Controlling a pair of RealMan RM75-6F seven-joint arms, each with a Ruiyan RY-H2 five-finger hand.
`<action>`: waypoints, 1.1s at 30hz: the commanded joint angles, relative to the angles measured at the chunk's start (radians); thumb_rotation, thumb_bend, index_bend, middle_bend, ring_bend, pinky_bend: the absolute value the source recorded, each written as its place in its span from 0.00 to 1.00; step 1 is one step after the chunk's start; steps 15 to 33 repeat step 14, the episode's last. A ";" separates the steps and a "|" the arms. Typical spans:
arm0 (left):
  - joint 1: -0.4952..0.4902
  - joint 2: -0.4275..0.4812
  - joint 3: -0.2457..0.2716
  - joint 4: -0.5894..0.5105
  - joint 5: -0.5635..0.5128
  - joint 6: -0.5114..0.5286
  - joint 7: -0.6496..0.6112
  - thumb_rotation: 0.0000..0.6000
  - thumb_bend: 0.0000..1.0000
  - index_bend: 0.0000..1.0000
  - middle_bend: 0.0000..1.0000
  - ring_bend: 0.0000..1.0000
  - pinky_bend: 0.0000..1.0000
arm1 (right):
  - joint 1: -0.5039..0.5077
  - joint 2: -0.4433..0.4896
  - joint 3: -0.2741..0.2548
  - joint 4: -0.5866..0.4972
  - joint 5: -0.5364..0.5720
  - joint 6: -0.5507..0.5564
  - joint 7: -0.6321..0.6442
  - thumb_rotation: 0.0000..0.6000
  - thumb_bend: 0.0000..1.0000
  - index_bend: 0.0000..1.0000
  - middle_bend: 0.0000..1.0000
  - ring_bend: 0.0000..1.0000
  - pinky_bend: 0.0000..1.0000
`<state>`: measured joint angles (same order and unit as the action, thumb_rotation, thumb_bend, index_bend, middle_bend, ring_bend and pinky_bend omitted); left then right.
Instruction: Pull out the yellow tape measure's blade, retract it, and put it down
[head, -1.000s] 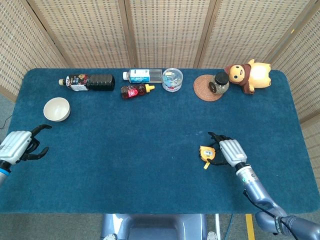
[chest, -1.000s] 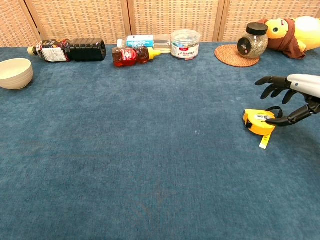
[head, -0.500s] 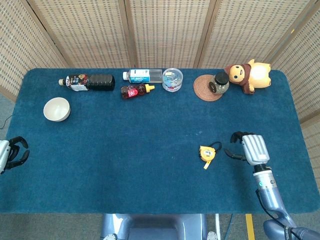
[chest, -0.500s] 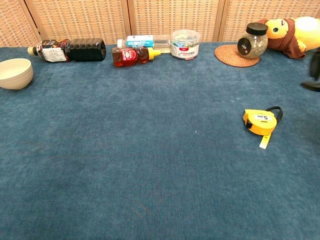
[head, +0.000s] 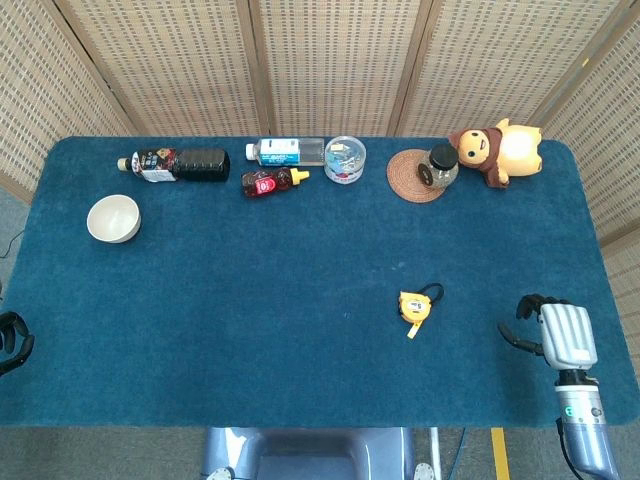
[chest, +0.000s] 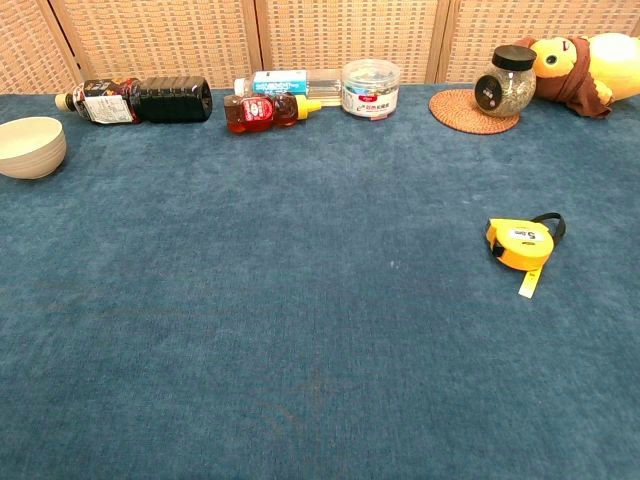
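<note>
The yellow tape measure (head: 412, 304) lies on the blue table, right of centre, with a short bit of blade sticking out toward the front and a black strap loop at its right. The chest view shows the tape measure (chest: 520, 244) alone, with no hand near it. My right hand (head: 556, 335) hovers near the table's front right corner, well to the right of the tape, fingers apart and holding nothing. Only the dark fingers of my left hand (head: 11, 340) show at the far left edge, over the table, holding nothing.
Along the back stand a dark bottle (head: 175, 163), a clear bottle (head: 285, 151), a red honey bottle (head: 268, 182), a round plastic tub (head: 345, 158), a jar (head: 441, 163) on a woven coaster and a plush toy (head: 497, 148). A cream bowl (head: 113, 218) sits at the left.
My right hand has let go of the tape measure and drawn back to the front right corner. My left hand has slid off toward the left edge. The tape has not moved.
</note>
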<state>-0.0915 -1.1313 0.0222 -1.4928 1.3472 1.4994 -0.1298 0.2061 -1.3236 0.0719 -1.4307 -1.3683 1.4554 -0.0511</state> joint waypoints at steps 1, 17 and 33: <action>0.022 -0.010 0.011 0.004 0.015 0.017 0.006 1.00 0.37 0.60 0.75 0.63 0.71 | -0.031 0.011 -0.016 -0.009 -0.002 0.022 -0.005 0.68 0.29 0.59 0.58 0.60 0.57; 0.059 0.016 0.008 -0.067 0.054 0.037 0.058 1.00 0.37 0.61 0.75 0.63 0.70 | -0.088 0.031 -0.024 0.000 -0.038 0.060 0.035 0.68 0.28 0.59 0.58 0.60 0.57; 0.059 0.016 0.008 -0.067 0.054 0.037 0.058 1.00 0.37 0.61 0.75 0.63 0.70 | -0.088 0.031 -0.024 0.000 -0.038 0.060 0.035 0.68 0.28 0.59 0.58 0.60 0.57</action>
